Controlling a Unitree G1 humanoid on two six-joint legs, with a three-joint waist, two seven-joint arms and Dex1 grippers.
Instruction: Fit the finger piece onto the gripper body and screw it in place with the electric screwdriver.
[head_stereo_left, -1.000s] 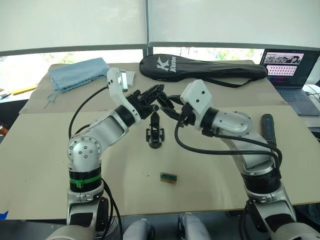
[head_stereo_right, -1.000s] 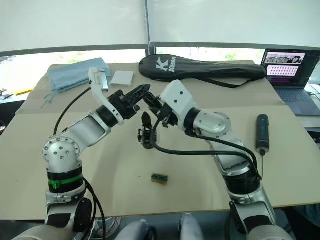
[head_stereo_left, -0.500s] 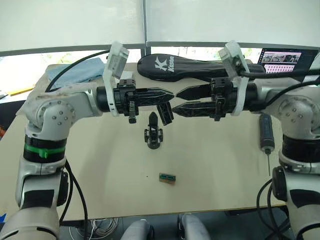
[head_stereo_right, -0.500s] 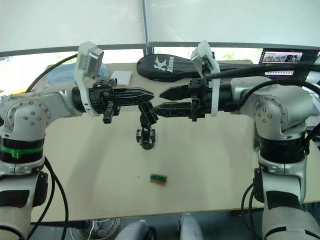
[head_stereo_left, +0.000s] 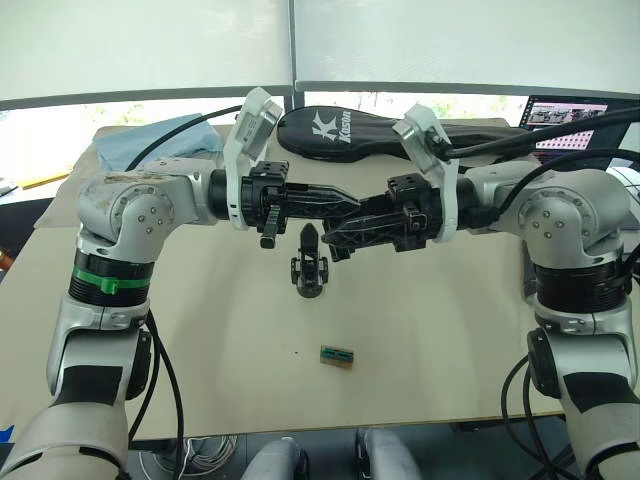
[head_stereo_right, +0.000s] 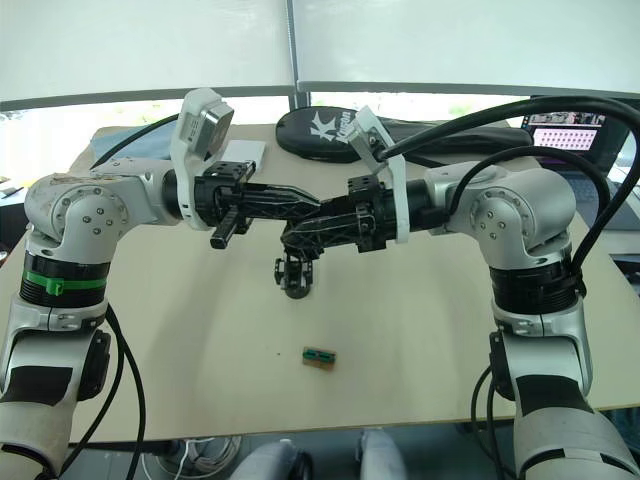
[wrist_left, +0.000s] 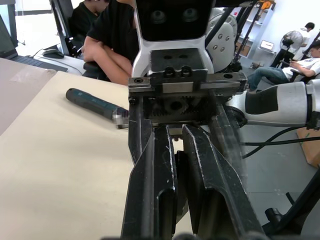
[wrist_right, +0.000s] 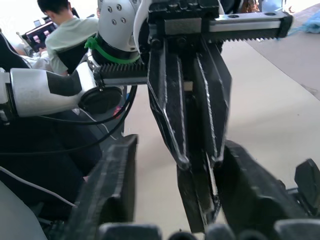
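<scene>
Both grippers have closed in until their tips interlock above the table. Left gripper (head_stereo_left: 335, 195) pinches the finger piece (wrist_right: 202, 187), narrow fingers nearly together. Right gripper (head_stereo_left: 345, 228) stands spread around them. Gripper body (head_stereo_left: 308, 268) stands upright just below the meeting tips; electric screwdriver (wrist_left: 95, 104) lies well apart.

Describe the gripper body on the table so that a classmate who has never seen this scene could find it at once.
Start from the long black racket bag at the table's far edge and come toward the robot to mid-table, just below where the two grippers meet. The gripper body stands there, small, black and blocky, one pointed finger rising from it; the nearer green-topped block lies flat.
</scene>
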